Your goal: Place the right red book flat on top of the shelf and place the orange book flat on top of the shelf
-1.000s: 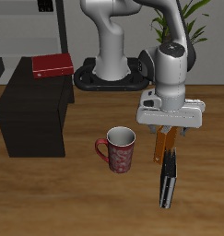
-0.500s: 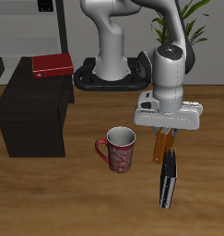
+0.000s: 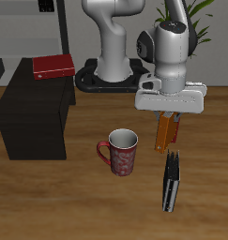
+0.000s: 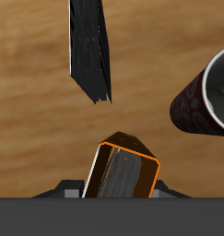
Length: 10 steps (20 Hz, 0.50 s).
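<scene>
Since a second ago I have brought the arm up: the thin orange-covered hardcover book [image 3: 164, 131] that sat low between the mug and the standing dark book now hangs clear above the wooden worktop [image 3: 68, 202], raised with the gripper [image 3: 168, 116]. The jaws are closed on the upper end of this orange book, which hangs below them nearly upright, slightly tilted. In the wrist view the orange book [image 4: 123, 171] shows end-on, an orange-edged cover around a dark, glossy inner face, directly under the camera.

The thin dark-red hardcover book [image 3: 53, 66] lies flat on top of the low, boxy black-brown shelf [image 3: 33, 117], towards its back edge, well apart from the gripper. The shelf itself stands on the worktop, off to one side of the arm.

Just below the lifted orange book, nearer the worktop's front edge, a thin black-and-white book [image 3: 170, 181] stands on edge; from the wrist it appears as a dark, tapering slab [image 4: 90, 51] with a pale edge, not touching the orange one. Beside both, a dark-red ceramic mug with a pale inside [image 3: 120, 152] stands upright with its handle pointing towards the shelf; its rim [image 4: 210, 92] shows at the edge of the wrist picture.

Farther back, the arm's white base [image 3: 111, 56] sits on a dark plate, with a green potted plant [image 3: 195, 19] behind it.
</scene>
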Available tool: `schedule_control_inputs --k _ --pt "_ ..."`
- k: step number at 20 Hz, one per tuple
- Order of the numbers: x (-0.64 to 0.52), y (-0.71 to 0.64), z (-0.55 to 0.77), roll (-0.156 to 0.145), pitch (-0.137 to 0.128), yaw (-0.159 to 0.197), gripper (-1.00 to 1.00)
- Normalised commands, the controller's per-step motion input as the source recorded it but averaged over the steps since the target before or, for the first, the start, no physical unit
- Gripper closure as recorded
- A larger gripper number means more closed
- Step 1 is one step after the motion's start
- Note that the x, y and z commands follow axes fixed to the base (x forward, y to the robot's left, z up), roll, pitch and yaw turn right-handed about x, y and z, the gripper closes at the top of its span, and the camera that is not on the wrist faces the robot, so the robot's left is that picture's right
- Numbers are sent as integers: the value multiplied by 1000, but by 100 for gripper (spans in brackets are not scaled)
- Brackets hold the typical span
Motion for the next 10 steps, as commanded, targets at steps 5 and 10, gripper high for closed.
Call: schedule_control_inputs --k 5,10 --pt "-264 -109 630 -50 -19 81 100" --pt "-318 -219 566 -72 -21 112 100"
